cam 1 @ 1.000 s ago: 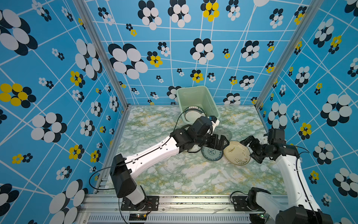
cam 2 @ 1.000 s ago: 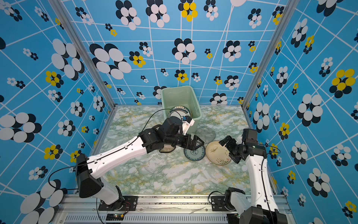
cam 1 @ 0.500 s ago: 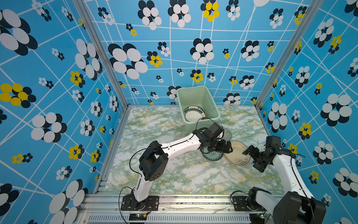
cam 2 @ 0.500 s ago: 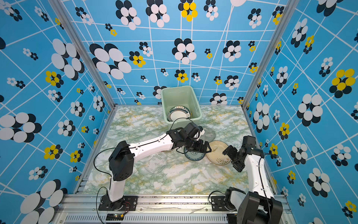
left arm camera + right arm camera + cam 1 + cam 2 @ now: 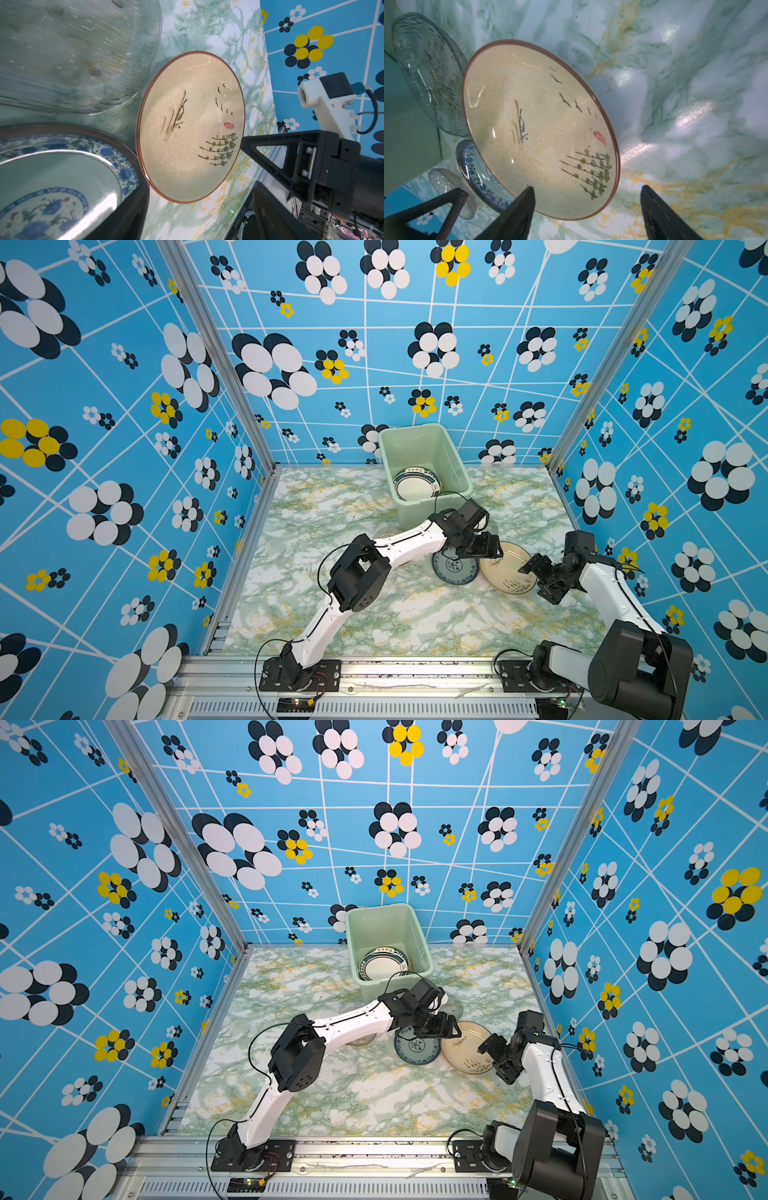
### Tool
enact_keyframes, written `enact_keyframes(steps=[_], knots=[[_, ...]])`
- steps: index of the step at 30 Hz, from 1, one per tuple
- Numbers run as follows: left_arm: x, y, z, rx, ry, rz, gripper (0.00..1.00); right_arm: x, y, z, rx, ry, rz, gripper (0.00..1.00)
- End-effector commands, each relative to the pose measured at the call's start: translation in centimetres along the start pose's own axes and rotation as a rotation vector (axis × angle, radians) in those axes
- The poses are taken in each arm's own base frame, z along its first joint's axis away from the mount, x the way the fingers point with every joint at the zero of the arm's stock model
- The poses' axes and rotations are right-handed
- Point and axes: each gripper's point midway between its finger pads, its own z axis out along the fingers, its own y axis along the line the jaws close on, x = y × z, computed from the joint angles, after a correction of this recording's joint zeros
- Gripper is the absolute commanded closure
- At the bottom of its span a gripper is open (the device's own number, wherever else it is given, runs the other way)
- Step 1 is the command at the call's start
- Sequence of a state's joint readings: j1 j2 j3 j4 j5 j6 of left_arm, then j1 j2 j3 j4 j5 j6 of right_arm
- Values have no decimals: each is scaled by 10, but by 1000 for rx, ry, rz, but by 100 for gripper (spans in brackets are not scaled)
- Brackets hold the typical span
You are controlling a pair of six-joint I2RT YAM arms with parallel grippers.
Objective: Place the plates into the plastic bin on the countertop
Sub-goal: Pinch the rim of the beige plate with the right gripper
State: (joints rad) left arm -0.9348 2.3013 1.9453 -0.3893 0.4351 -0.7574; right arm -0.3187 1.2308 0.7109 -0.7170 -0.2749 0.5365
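The cream plate [image 5: 505,570] lies on the countertop [image 5: 332,510] with its edge on the blue-patterned plate [image 5: 453,572]. My left gripper [image 5: 492,553] hangs open over where they overlap. One of its fingers [image 5: 128,207] is above the blue plate, and the cream plate's rim [image 5: 182,200] sits just ahead of the gap. My right gripper [image 5: 587,187] is open astride the cream plate's right rim, one finger [image 5: 521,207] over the plate and the other over the marble. The plastic bin [image 5: 428,443] stands at the back, with a white dark-rimmed plate [image 5: 415,487] inside.
A clear glass plate [image 5: 72,52] lies just behind the left gripper, next to the bin. Another clear plate [image 5: 336,1069] lies under the left arm's elbow. A small glass dish [image 5: 446,182] sits by the blue plate. Blue flowered walls close three sides.
The left arm has dropped low and stretched out to the plates. The cream plate, tilted up a second ago, is still tilted. Both grippers' jaws have narrowed a little.
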Motion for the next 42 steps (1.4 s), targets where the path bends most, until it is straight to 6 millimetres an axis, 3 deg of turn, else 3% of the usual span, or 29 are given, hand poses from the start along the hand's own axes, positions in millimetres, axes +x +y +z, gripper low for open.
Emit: enact_keyframes(steps=[1,9,22,37,42], knots=[[-8,4,5,-1,2,6,22,-1,-4,9,7,13,-8,28],[-6,21,18,-49,8,11,26,0,-8,26,16,49,0,35],[-4,30,30,-54,21,-1,26,6,-18,38,51,94,-2,67],[-8,19,22,-34,14,14,26,16,-22,29,66,107,3,100],[-7,21,22,-40,17,9,26,18,-15,15,44,102,-10,100]])
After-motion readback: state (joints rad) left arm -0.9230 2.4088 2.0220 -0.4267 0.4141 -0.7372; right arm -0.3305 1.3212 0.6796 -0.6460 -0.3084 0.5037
